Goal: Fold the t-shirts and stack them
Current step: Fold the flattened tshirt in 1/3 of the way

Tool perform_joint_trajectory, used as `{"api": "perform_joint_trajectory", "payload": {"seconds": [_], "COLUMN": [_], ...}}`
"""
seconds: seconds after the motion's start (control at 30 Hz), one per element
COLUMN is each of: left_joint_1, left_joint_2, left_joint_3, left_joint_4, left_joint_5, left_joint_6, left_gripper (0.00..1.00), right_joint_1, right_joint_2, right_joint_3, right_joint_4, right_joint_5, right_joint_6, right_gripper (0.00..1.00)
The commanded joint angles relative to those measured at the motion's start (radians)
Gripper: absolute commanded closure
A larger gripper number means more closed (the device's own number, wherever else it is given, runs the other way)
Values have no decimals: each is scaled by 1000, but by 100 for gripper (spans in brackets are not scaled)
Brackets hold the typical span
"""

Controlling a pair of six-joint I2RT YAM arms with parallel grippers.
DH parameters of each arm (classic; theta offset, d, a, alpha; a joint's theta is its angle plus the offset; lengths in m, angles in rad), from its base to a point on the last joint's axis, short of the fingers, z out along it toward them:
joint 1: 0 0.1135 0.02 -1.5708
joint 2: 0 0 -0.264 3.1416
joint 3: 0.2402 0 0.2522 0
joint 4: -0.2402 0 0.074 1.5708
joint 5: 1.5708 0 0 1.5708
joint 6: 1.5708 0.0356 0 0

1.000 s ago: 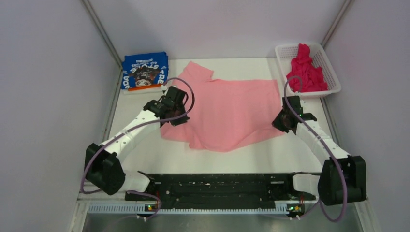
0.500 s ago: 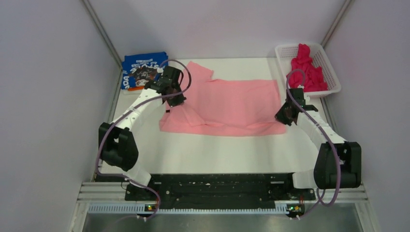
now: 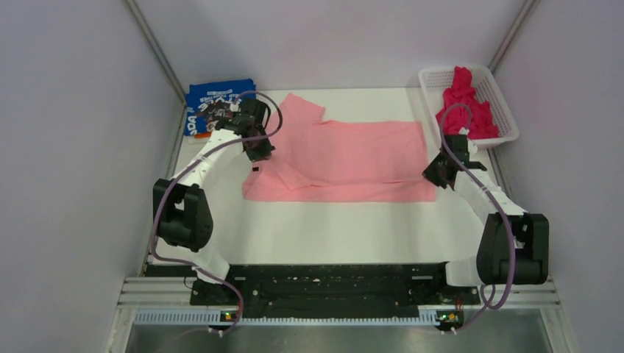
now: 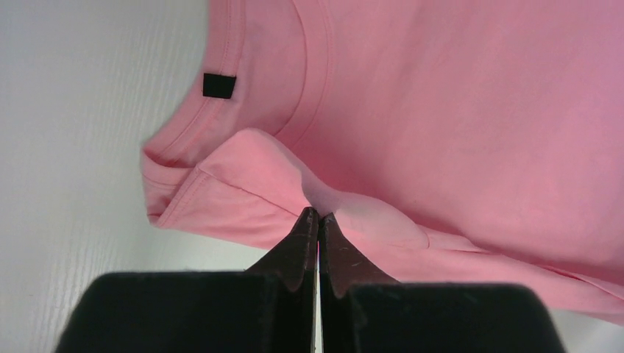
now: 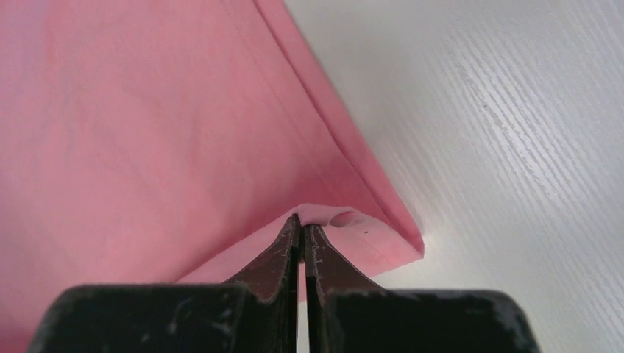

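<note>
Pinches with left jaws, closed tight, a raised fold of the light pink t-shirt (image 3: 346,158) beside its collar; with right jaws, likewise closed, the folded corner at its right end. Lies spread across mid-worktop (image 3: 331,228), near edge folded over.

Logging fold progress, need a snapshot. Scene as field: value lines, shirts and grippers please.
pink t-shirt: spread mid-table, one layer doubled over itself
left gripper: shut, pinching pink cloth near the collar
right gripper: shut, pinching the folded layer at the shirt's right corner
blue t-shirt: folded, far left corner
magenta t-shirt: bunched in the white basket, far right
stacking: pink not yet on blue
</note>
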Motion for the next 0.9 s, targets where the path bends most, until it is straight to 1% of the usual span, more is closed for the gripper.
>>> {"api": "perform_joint_trajectory", "payload": {"seconds": [0.0,0.17,0.3,0.43,0.67,0.77,0.8,0.83,0.87], "left_joint_1": [19,35,42,42,52,54,54,55,56], "left_joint_2": [28,50,75,133,213,260,281,304,326], "left_joint_3": [58,70,83,138,227,264,280,296,313], "left_joint_4": [11,18,41,40,60,70,66,64,64], "left_joint_5": [-15,-10,28,69,53,65,72,79,81], "left_joint_6": [9,8,19,31,32,48,51,58,64], "left_gripper": [100,100,100,100,100,100,98,93,83], "right_joint_1": [-37,-43,-45,-44,-46,-45,-46,-45,-47], "right_joint_2": [-39,-38,-25,-19,14,36,45,57,66], "right_joint_3": [-26,-39,-56,-81,-76,-74,-71,-66,-60], "right_joint_4": [59,63,134,240,271,279,280,280,279], "right_joint_5": [36,69,23,-28,-6,-10,-7,-4,3], "right_joint_6": [3,5,1,4,-1,-1,0,-1,-2], "right_gripper": [100,100,100,100,100,95,94,93,90]}}
